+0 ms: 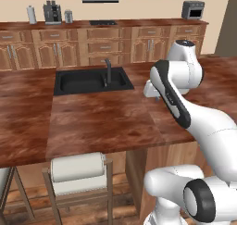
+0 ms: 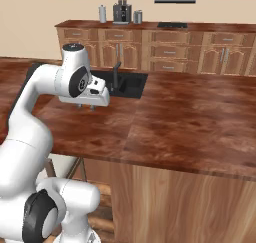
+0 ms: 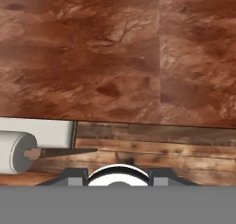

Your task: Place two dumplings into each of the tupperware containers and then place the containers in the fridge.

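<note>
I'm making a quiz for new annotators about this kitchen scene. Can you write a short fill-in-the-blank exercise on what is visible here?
1. The black sink is set into the reddish-brown ____.
2. The gripper hangs above the counter, holding ____.
3. A white-cushioned ____ stands on the floor in front of the counter.
4. The dark faucet stands at the ____.

Missing words: counter; nothing; stool; sink

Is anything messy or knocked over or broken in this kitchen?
Nothing stands out. The brown counter looks clean, with no spills or cracks. The black sink and its faucet sit straight, and the stool below the counter edge stands upright. The tool hangs above the counter, touching nothing.
</note>
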{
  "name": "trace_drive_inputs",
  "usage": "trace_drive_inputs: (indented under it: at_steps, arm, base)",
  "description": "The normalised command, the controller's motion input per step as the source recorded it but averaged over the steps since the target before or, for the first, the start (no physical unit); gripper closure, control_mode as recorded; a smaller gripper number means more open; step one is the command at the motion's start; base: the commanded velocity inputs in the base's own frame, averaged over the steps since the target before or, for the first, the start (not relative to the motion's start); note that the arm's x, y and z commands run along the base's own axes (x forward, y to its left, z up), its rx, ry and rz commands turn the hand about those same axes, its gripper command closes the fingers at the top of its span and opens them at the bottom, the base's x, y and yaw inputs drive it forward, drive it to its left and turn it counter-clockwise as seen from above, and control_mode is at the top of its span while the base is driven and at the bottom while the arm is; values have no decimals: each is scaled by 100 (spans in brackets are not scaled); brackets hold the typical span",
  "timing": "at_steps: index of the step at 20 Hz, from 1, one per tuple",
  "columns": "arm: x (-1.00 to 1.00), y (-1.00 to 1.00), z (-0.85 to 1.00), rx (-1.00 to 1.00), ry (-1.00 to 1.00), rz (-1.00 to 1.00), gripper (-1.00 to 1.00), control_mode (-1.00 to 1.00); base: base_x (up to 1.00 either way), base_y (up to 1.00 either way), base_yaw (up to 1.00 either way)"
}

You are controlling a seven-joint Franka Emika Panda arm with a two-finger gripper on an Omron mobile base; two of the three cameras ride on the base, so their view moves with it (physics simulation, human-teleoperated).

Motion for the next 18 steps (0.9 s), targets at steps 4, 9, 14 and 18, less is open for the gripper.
trace_drive_inputs:
  at_steps: [4, 9, 14, 18]
  arm:
    - [-32, -2, -1, 0, 0, 0, -100, -100]
    - [-86, -1, -38, 0, -4, 0, -100, -100]
    - [-87, 0, -73, 0, -1, 0, -100, -100]
    - [-60, 0, -68, 0, 0, 0, -100, -100]
  base:
    - [0, 0, 0]
    - [0, 0, 0]
    - [0, 0, 0]
    - [0, 0, 0]
